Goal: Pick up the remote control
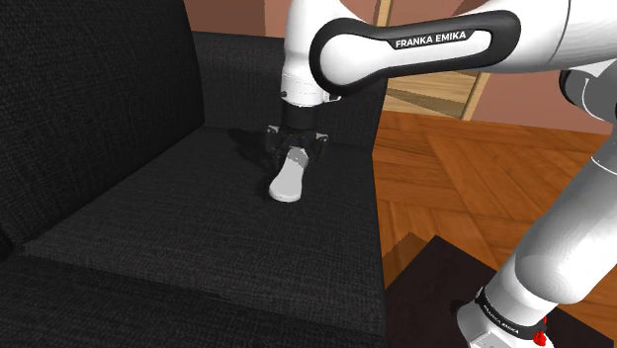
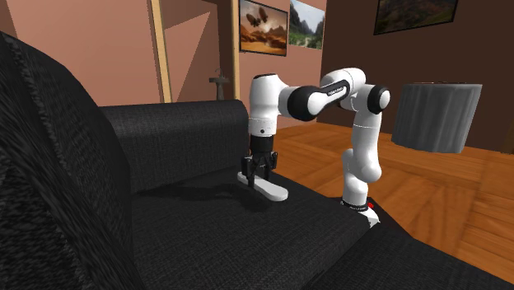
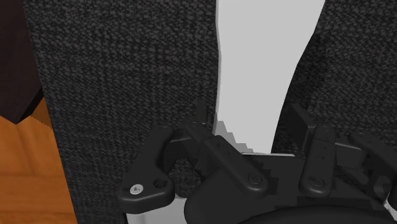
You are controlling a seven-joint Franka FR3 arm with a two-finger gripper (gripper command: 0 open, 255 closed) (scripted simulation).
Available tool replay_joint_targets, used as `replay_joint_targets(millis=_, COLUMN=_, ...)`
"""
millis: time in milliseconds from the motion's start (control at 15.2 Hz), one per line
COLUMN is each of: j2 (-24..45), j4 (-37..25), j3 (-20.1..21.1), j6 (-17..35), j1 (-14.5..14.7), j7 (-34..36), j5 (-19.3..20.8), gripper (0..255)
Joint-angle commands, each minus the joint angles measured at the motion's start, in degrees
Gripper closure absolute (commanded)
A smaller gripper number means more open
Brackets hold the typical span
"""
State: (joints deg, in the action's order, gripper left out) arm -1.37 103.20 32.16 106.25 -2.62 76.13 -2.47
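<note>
On the sofa seat, the gripper clasps the remote control.

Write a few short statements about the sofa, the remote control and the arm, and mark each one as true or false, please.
1. The remote control is on the seat of the black sofa. True.
2. The remote control is black like the sofa. False: it is drawn light grey, almost white.
3. The gripper hangs high above the sofa, far from the remote control. False: it is down at one end of the remote control, just over the seat.
4. Framed pictures hang on the wall behind the arm in the second exterior view. True.
</note>
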Motion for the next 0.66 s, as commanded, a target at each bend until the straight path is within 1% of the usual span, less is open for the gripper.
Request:
replay_joint_targets(millis=0, j2=0.1, j4=-1.7, j3=0.0, j6=-1.6, j1=0.0, j7=0.1, j5=0.1, gripper=255)
replay_joint_targets(millis=462, j2=0.7, j4=-7.7, j3=0.1, j6=-7.1, j1=0.1, j7=0.5, j5=0.4, gripper=255)
replay_joint_targets(millis=594, j2=0.7, j4=-7.8, j3=0.1, j6=-7.2, j1=0.1, j7=0.5, j5=0.5, gripper=255)
